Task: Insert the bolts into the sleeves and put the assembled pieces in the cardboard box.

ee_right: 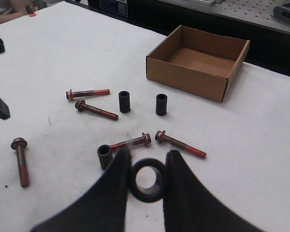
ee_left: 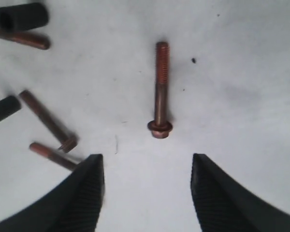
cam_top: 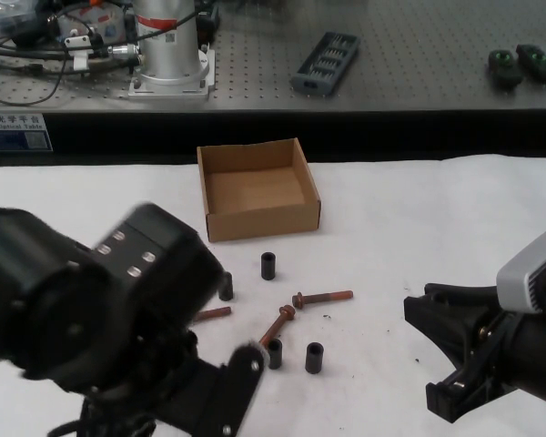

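The left end effector (ee_left: 146, 159) has black ribbed fingers (ee_left: 84, 198), its wrist housing (cam_top: 173, 264) 4 silver screws (cam_top: 134, 270).

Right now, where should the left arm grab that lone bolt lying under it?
Mid-shank, from straight above. The bolt lies flat, clear of the other bolts, its shaft lined up between the open left jaws, so they close across it.

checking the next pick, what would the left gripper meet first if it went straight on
Probably the lone bolt, head end first; it lies centred ahead of the open left gripper. How high the gripper sits is unclear.
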`<state>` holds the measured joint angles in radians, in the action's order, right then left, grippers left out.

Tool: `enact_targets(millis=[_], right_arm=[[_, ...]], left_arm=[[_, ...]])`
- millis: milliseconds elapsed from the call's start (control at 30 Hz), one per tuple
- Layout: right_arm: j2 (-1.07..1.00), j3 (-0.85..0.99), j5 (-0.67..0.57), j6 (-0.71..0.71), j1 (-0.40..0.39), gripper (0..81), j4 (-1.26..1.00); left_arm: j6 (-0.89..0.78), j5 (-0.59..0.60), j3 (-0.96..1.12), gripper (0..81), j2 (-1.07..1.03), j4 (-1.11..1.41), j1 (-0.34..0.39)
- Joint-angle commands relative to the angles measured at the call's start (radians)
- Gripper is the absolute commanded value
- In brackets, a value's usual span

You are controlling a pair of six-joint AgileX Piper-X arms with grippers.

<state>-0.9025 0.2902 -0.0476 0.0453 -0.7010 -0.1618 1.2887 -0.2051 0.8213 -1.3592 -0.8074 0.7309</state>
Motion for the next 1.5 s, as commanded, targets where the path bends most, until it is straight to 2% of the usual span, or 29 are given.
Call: enact_targets(millis=[0, 300, 400, 500, 567, 700, 833, 1133, 1467], right_arm=[[0.010, 0.001, 0.015, -0.001, 0.000, 5.6, -0.026], [0.010, -0.011, 0.015, -0.001, 0.000, 5.6, -0.041], [0.010, -0.011, 0.015, -0.001, 0.000, 5.6, -0.041], [0.010, -0.011, 0.015, -0.001, 0.000, 5.6, -0.041], [0.010, -0.011, 0.015, -0.001, 0.000, 5.6, -0.041], [0.010, -0.011, 0.015, -0.001, 0.000, 5.6, -0.041], [0.010, -0.011, 0.015, -0.003, 0.000, 5.6, -0.038], [0.010, -0.011, 0.015, -0.010, 0.000, 5.6, -0.037], [0.010, -0.011, 0.015, -0.010, 0.000, 5.6, -0.033]], left_arm=[[-0.072, 0.016, 0.003, 39.3, 0.104, -0.008, -0.003], [-0.569, -0.005, 0.003, 39.3, 0.270, 0.002, -0.003], [-0.886, -0.021, 0.003, 39.3, 0.276, 0.014, -0.003], [-1.361, -0.019, 0.003, 39.3, 0.276, 0.028, -0.010], [-1.549, -0.026, 0.003, 39.3, 0.276, 0.057, -0.010], [-1.805, -0.071, -0.012, 39.3, 0.276, 0.176, -0.010], [-2.011, -0.130, -0.078, 39.3, 0.276, 0.289, -0.010], [-2.494, -0.096, -0.378, 39.3, 0.276, 0.525, -0.010], [-2.628, -0.079, -0.460, 39.3, 0.217, 0.741, -0.010]])
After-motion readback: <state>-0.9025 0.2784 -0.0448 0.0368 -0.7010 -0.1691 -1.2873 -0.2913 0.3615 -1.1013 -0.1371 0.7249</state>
